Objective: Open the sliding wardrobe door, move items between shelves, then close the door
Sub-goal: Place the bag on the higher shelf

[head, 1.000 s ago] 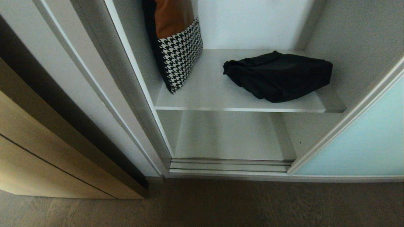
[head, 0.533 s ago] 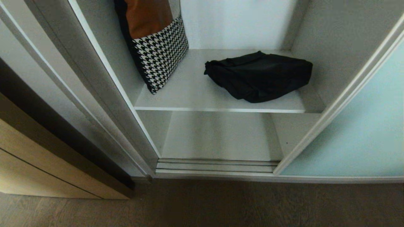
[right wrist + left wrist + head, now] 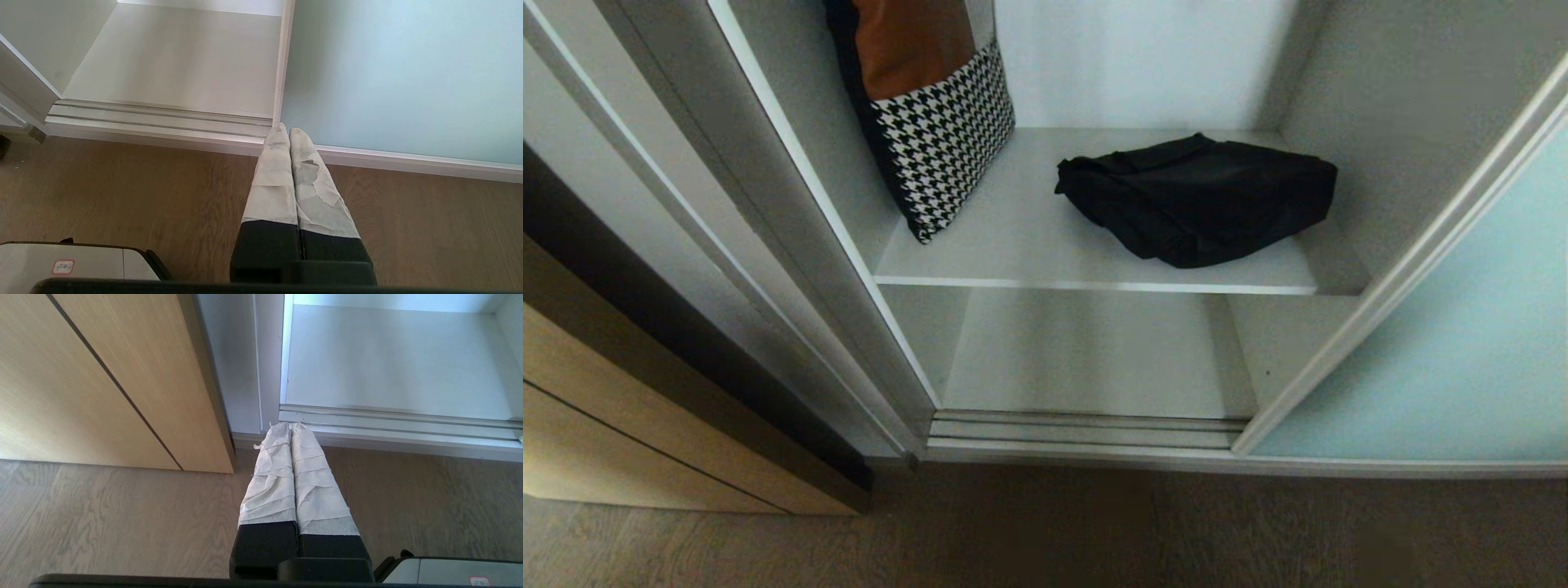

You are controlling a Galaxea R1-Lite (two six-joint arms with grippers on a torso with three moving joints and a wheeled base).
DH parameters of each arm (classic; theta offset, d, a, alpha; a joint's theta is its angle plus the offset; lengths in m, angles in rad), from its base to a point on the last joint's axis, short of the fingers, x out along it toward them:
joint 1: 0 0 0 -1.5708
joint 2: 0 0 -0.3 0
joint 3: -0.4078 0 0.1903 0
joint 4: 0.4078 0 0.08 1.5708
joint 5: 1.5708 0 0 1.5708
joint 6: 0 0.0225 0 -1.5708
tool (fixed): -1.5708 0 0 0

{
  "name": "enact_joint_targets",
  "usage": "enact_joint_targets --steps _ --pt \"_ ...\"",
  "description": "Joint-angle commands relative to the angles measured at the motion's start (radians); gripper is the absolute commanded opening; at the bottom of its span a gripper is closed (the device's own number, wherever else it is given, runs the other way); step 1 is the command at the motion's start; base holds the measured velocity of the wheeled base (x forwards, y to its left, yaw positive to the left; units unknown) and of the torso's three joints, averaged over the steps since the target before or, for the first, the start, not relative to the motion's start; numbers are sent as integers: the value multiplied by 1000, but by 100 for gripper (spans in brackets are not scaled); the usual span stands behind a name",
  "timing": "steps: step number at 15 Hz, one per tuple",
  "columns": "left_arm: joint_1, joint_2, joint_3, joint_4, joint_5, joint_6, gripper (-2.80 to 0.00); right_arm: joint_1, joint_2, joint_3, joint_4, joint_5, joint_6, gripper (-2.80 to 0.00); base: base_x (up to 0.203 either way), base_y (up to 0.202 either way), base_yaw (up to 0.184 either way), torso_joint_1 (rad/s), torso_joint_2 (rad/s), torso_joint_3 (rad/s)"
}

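Item: we see the black fabric bundle [image 3: 1196,198] lying on the upper shelf [image 3: 1029,245], toward its right half, apart from the houndstooth cushion [image 3: 935,122] that leans in the left corner.
Handling: we judge it soft, limp and light (it sags into folds and has no firm outline), so it should droop when lifted and may trail over the shelf edge.
Grip point: we would pinch a thick gathered fold near the middle or the front hump, not a loose corner, since a single layer could slip out or let the rest unfurl.
Surface: matte cloth, so we expect little slipping between taped pads; nothing fragile about it.
Destination: the lower shelf [image 3: 1094,351] beneath is the likely target, as we read the task.
Door: the sliding wardrobe door [image 3: 1445,359] stands pushed to the right, leaving the bay open.
Left gripper [image 3: 291,426]: fingers pressed together with nothing between them, hanging low over the wood floor [image 3: 102,514] near the bottom track [image 3: 400,424].
Right gripper [image 3: 289,131]: likewise clenched and empty, low by the foot of the door frame.
Neighbour: a wood-grain door [image 3: 102,375] sits to the left.
Writing: none readable on the bundle or cushion; a small red-bordered sticker [image 3: 63,266] on the robot's base shows in the right wrist view, its text too small for us to read.
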Motion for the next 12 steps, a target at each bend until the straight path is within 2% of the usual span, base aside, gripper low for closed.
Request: enact_joint_targets --steps 1,5,8,12 --pt "0 2 1 -1 -1 0 -280 0 -2 0 0 0 0 -280 0 0 0 0 0 0" --pt "0 1 1 -1 -2 0 -280 0 -3 2 0 5 -27 -280 -24 0 0 2 1 1" --pt "0 1 0 -1 -2 0 -280 0 -2 1 -2 0 5 -280 -188 0 0 2 2 3" --pt "0 1 1 -1 -2 0 -280 0 -3 2 0 2 -2 -280 -180 0 -1 1 -3 3"
